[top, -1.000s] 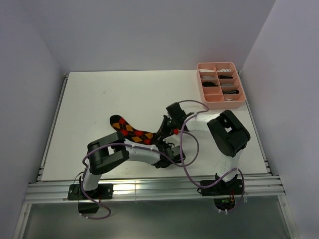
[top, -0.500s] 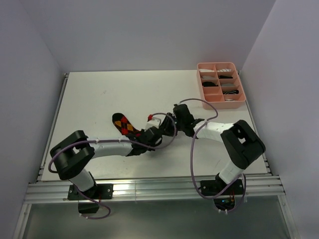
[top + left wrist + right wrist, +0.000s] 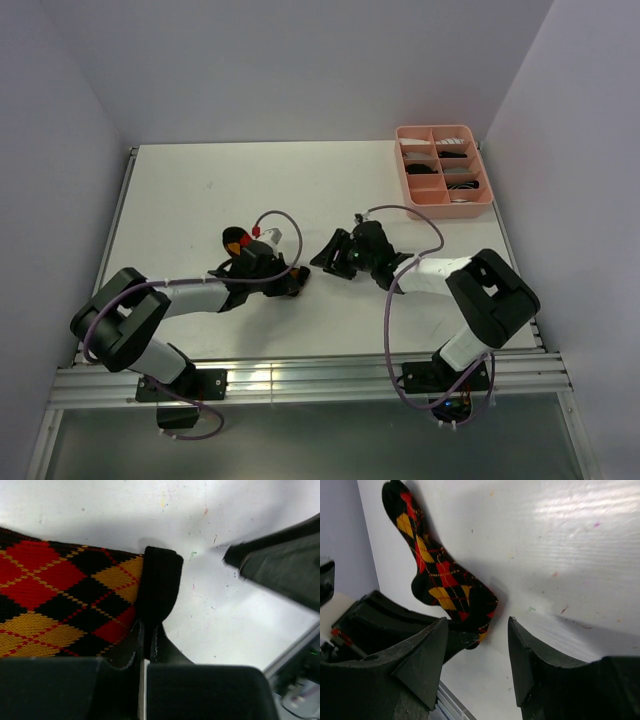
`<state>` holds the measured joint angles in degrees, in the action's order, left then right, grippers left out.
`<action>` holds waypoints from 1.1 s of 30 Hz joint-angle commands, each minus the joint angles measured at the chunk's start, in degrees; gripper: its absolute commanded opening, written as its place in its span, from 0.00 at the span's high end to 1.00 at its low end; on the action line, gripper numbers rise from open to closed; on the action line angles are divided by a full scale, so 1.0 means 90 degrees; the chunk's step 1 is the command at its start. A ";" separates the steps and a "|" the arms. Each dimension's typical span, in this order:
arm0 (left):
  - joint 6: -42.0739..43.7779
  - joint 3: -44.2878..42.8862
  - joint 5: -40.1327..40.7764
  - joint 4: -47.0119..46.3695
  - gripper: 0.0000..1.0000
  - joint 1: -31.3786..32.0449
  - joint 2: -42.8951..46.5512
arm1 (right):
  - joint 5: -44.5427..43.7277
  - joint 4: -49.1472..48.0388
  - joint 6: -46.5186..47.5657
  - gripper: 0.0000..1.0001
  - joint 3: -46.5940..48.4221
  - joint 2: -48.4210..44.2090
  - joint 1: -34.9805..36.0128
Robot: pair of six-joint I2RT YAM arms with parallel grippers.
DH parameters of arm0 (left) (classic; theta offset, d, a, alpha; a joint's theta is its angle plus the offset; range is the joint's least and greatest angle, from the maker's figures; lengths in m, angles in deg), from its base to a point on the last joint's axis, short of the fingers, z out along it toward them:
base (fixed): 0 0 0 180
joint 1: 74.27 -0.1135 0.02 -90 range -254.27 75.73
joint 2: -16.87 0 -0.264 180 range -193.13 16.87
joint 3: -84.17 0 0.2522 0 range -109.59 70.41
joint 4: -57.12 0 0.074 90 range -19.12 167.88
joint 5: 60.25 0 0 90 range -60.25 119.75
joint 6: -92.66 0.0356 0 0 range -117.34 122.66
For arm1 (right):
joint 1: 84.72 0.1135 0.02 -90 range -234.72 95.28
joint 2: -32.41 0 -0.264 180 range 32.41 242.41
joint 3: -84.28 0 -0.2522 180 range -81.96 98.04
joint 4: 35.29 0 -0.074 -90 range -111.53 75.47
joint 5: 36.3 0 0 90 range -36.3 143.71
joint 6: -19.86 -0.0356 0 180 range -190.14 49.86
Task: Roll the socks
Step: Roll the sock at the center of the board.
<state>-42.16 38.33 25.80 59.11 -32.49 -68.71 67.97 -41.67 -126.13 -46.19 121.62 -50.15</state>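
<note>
The black sock with red, orange and yellow argyle diamonds [image 3: 440, 580] lies flat on the white table. In the top view only its toe and cuff ends show beside the left arm. My left gripper [image 3: 147, 630] is shut on the sock's black cuff [image 3: 160, 582], which is folded back over the fabric; the same gripper [image 3: 296, 283] sits at the sock's right end. My right gripper [image 3: 477, 630] stands open just right of the cuff, apart from it, with nothing between its fingers [image 3: 525, 655]. It [image 3: 322, 258] points left toward the left gripper.
A pink compartment tray [image 3: 444, 206] stands at the back right corner with dark and light items in its compartments. The right gripper's finger [image 3: 280, 567] shows close by in the left wrist view. The table's front rail runs past both arm bases.
The right gripper has opened and risen slightly. The left arm has swung left and stretched low along the sock, covering most of it.
</note>
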 commanded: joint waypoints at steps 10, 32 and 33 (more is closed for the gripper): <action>-0.1357 0.1424 -0.2490 -0.2186 0.99 -0.1526 -0.0393 | 0.0124 -0.1053 -0.0332 0.40 -0.0039 0.0781 0.0485; -0.1602 0.1513 -0.2843 -0.2433 0.99 -0.1849 -0.0901 | 0.0115 0.0125 -0.0478 0.42 0.1122 0.1728 0.0817; -0.1602 0.1513 -0.2843 -0.2423 0.99 -0.1849 -0.0911 | 0.0076 0.0293 -0.0488 0.44 0.1191 0.1738 0.0827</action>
<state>-57.16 51.20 -0.47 32.79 -49.01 -74.92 70.98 -45.91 -130.68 -38.21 136.37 -43.42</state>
